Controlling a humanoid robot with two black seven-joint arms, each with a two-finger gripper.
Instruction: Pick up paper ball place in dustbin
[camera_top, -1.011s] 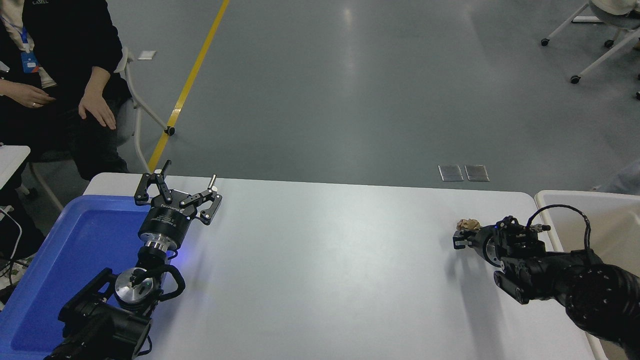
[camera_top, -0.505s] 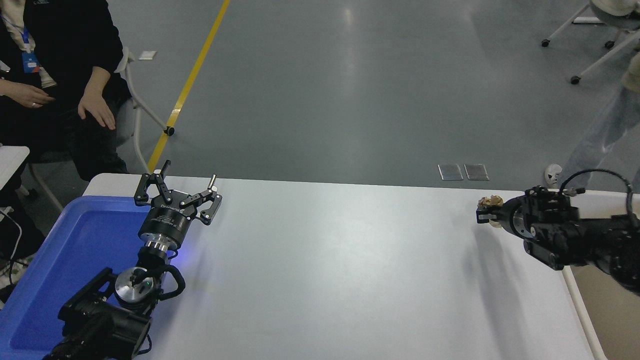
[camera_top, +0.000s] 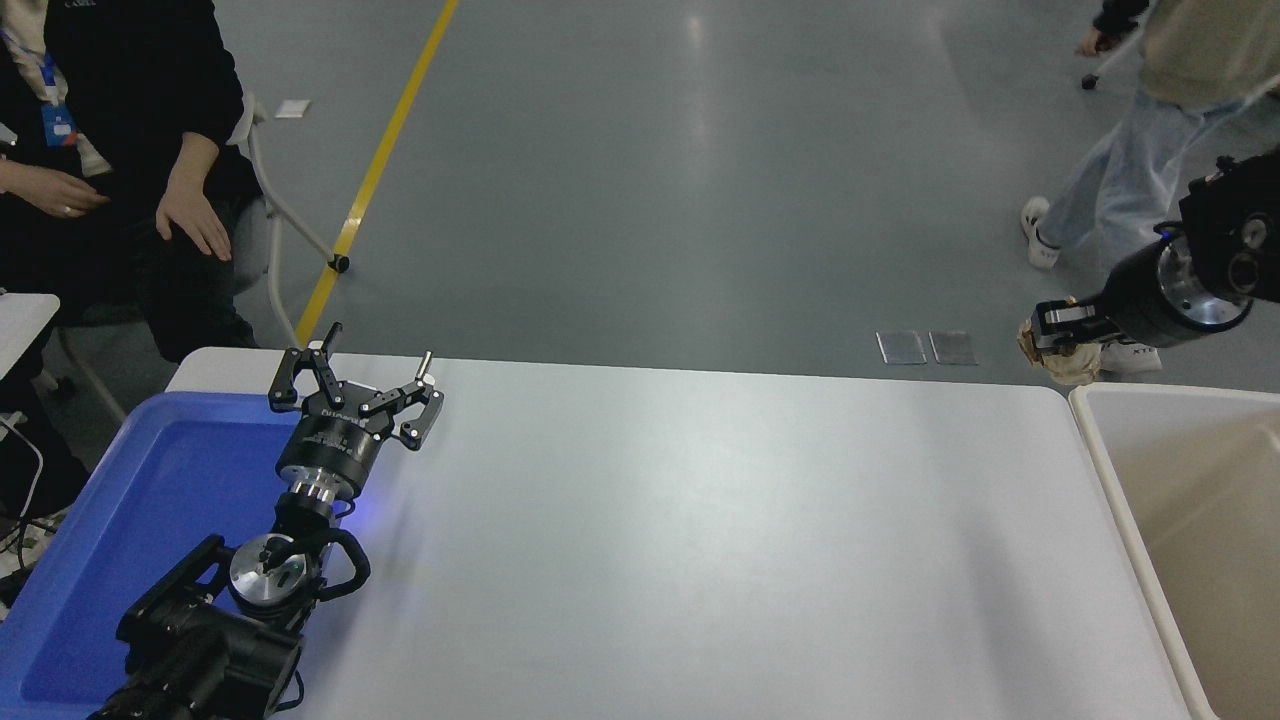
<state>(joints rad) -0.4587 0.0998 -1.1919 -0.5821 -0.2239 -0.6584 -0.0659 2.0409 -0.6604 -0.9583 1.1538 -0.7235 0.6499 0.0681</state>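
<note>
Paper ball: small crumpled wad of tan-brown paper (camera_top: 1062, 355), up in the air off the table, hanging just past the far right corner and right next to the far-left corner of the bin's rim.
Right gripper: black gripper (camera_top: 1058, 330) coming in from the right edge, pointing left, fingers clamped on the paper ball. You can see the wad poking out below them.
Right arm: black, with a shiny silver wrist ring, held well above table level.
Dustbin: big beige rectangular plastic bin with a thick rounded white rim (camera_top: 1108, 470), sitting at the right end of the table, inside looks bare as far as it shows.
Left gripper: black gripper (camera_top: 355, 385) parked at the lower left, fingers spread apart, holding nothing, sitting over the far edge of the blue plastic tray (camera_top: 130, 520).
Table: white tabletop (camera_top: 680, 540).
People: one seated person in dark clothes (camera_top: 120, 120) at the top left with hands resting on their lap, another person in light jeans (camera_top: 1130, 170) on the grey floor at the top right.
</note>
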